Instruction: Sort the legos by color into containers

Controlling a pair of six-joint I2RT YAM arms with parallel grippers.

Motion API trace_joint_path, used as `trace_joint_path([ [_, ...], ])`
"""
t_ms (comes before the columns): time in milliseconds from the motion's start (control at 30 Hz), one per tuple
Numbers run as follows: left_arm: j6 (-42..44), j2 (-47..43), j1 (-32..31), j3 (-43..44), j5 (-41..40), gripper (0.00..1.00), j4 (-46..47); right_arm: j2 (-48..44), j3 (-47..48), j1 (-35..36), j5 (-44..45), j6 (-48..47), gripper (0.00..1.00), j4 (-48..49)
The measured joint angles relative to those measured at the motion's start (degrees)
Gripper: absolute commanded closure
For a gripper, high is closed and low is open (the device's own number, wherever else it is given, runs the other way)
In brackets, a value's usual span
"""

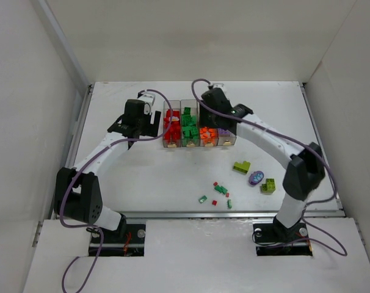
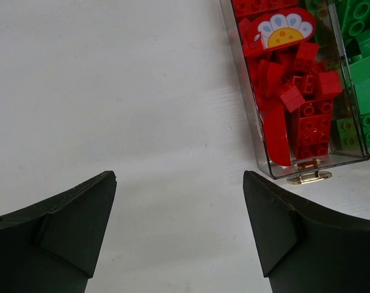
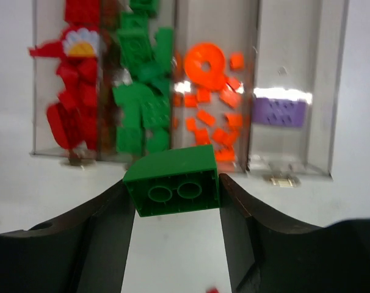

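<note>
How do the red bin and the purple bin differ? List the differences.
Fill: the red bin is crowded with red bricks; the purple bin shows just one purple plate. Place: the red bin ends the row on the left, the purple bin on the right. Both are narrow, clear plastic.

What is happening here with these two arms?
The right gripper holds a green brick near the bins, which contain red, green, orange and purple pieces, sorted by color. The left gripper hangs open over the table, beside the red bin. Several loose legos lie unsorted.
</note>
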Motion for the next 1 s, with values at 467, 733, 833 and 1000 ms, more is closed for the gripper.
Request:
trace_joint_path([
  [467, 0.4, -1.4, 0.0, 0.0, -3.0, 0.17, 0.0, 29.6, 25.8, -0.1, -5.6, -8.9, 0.30, -0.1],
  [733, 0.6, -1.5, 0.0, 0.0, -3.1, 0.17, 0.0, 29.1, 26.0, -0.1, -5.8, -9.8, 0.10, -1.3],
  [833, 0.6, -1.5, 0.0, 0.0, -3.1, 0.17, 0.0, 26.3, 24.4, -0.1, -5.8, -10.0, 0.10, -1.6],
  [1000, 0.6, -1.5, 0.0, 0.0, -3.1, 0.17, 0.0, 9.7, 9.8, -0.1, -8.3, -11.8, 0.14, -1.2],
])
